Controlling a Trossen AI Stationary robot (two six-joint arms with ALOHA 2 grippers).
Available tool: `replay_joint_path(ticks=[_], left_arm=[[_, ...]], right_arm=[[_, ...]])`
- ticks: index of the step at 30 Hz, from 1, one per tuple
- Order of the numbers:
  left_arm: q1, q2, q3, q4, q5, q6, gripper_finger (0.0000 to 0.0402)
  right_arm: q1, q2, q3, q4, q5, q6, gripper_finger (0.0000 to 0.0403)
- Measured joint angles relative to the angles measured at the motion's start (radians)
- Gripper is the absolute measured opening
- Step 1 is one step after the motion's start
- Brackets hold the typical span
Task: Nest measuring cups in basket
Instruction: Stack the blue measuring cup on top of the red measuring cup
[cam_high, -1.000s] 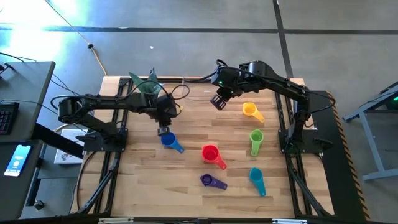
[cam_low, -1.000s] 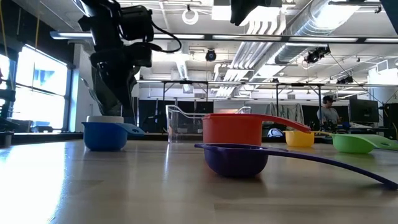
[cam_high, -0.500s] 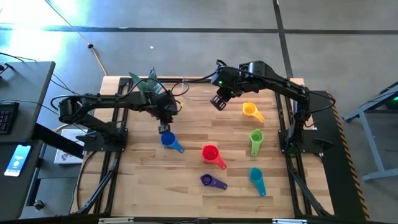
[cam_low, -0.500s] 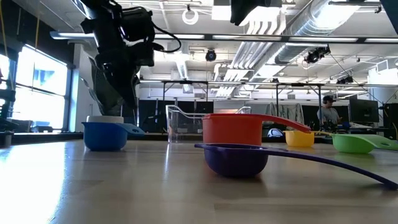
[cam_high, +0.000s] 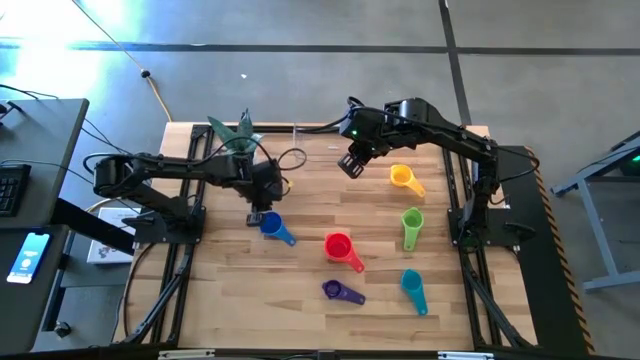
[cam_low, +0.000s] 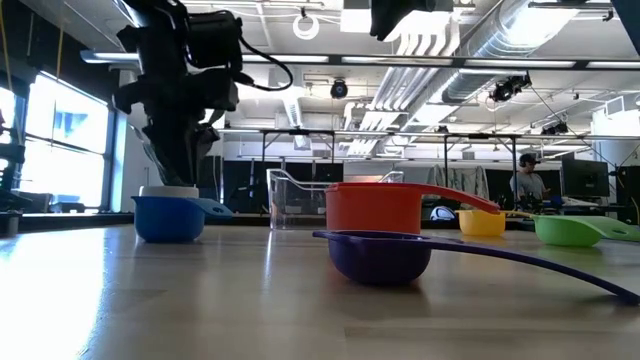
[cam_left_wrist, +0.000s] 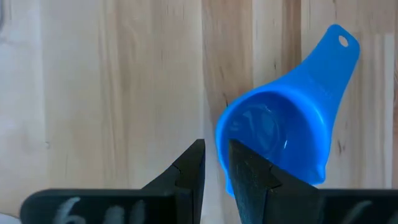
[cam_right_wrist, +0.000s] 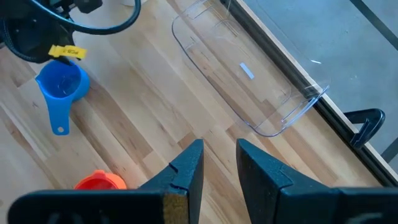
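Note:
The blue cup (cam_high: 270, 225) stands upright on the table, its handle toward the near right. My left gripper (cam_high: 256, 215) hangs just over the rim on the side away from the handle; its fingers (cam_left_wrist: 245, 171) are a narrow gap apart (cam_left_wrist: 216, 163), pointing down. My right gripper (cam_high: 350, 163) hovers above the table's far middle, a narrow gap between its fingers (cam_right_wrist: 219, 163), empty. The clear basket (cam_right_wrist: 249, 81) stands at the far edge (cam_low: 300, 200). Red (cam_high: 340, 246), purple (cam_high: 335, 290), teal (cam_high: 410, 282), green (cam_high: 411, 220) and orange-yellow (cam_high: 402, 177) cups stand on the table.
A green plant in a white pot (cam_high: 235, 135) stands at the far left, behind my left gripper. Black frame rails run along the table's left and right sides. Bare wood lies between the blue cup and the basket.
My left gripper has turned about its wrist and shifted a little toward the table's left and near edges, staying beside the blue cup. The cup has not moved.

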Motion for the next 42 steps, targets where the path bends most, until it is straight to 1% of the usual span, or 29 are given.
replay_joint_path(ticks=[4, 8, 14, 18, 26, 34, 42], left_arm=[[-0.011, 0.0, 0.0, 0.0, 0.0, -0.002, 0.006], [-0.013, 0.0, 0.0, -0.002, 0.0, -0.051, 0.006], [-0.013, 0.0, 0.0, -0.002, 0.001, -0.052, 0.006], [-0.014, 0.01, 0.0, 0.004, 0.024, -0.052, 0.006], [-0.013, 0.045, 0.0, 0.001, 0.023, -0.028, 0.006], [-0.003, 0.044, 0.0, -0.003, 0.022, -0.044, 0.006], [-0.003, 0.104, 0.0, -0.011, 0.032, -0.044, 0.006]], right_arm=[[0.001, 0.0, 0.0, 0.0, 0.0, 0.0, 0.0087], [0.001, 0.0, 0.0, 0.0, 0.0, 0.0, 0.0087], [0.001, 0.0, 0.0, 0.0, 0.0, 0.0, 0.0087], [0.001, 0.0, 0.0, 0.0, 0.0, 0.0, 0.0087], [0.001, 0.0, 0.0, 0.0, 0.001, 0.0, 0.0087], [0.001, 0.0, 0.0, 0.0, 0.006, 0.0, 0.0087], [0.001, 0.0, 0.0, 0.0, 0.006, 0.0, 0.0087]])
